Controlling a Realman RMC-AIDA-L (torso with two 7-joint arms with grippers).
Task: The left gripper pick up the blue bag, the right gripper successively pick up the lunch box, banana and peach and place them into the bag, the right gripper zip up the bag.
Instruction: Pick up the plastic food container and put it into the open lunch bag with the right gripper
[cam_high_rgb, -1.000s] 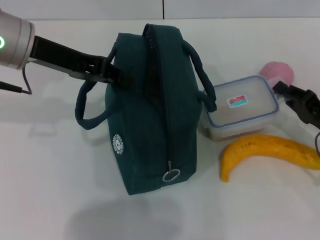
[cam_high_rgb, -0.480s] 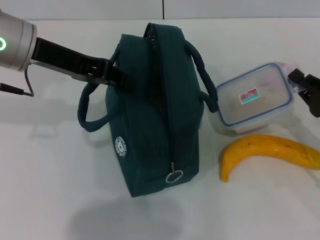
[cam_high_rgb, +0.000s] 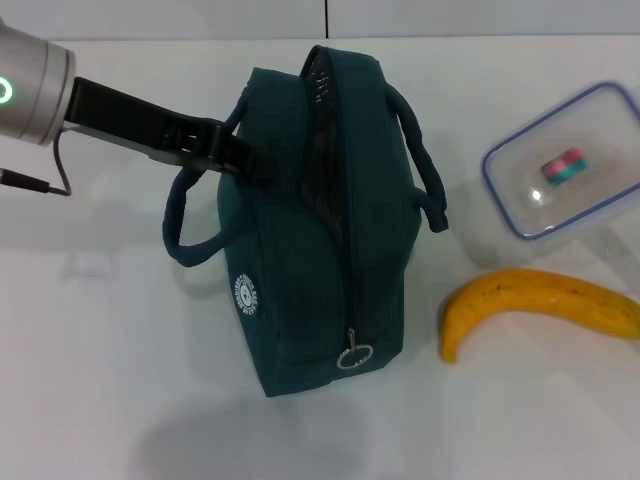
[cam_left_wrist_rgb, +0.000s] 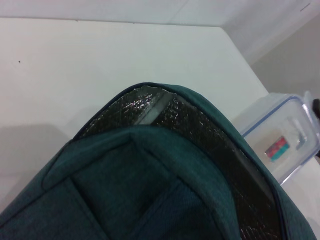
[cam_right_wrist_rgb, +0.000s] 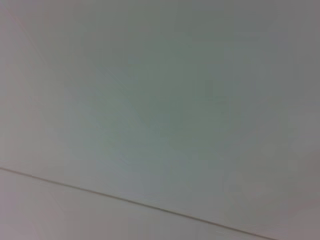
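The bag (cam_high_rgb: 325, 215) stands mid-frame on the white worktop (cam_high_rgb: 100, 380), its top slit gaping a little so the shiny lining shows. From the upper left the left gripper (cam_high_rgb: 215, 150) has its dark jaws closed on the bag's side by the near handle (cam_high_rgb: 185, 225). The lunch box (cam_high_rgb: 565, 160) hangs tilted in the air at the upper right, clear of the worktop; the right gripper's jaws are closed on the box. The banana (cam_high_rgb: 545, 305) lies below the box.
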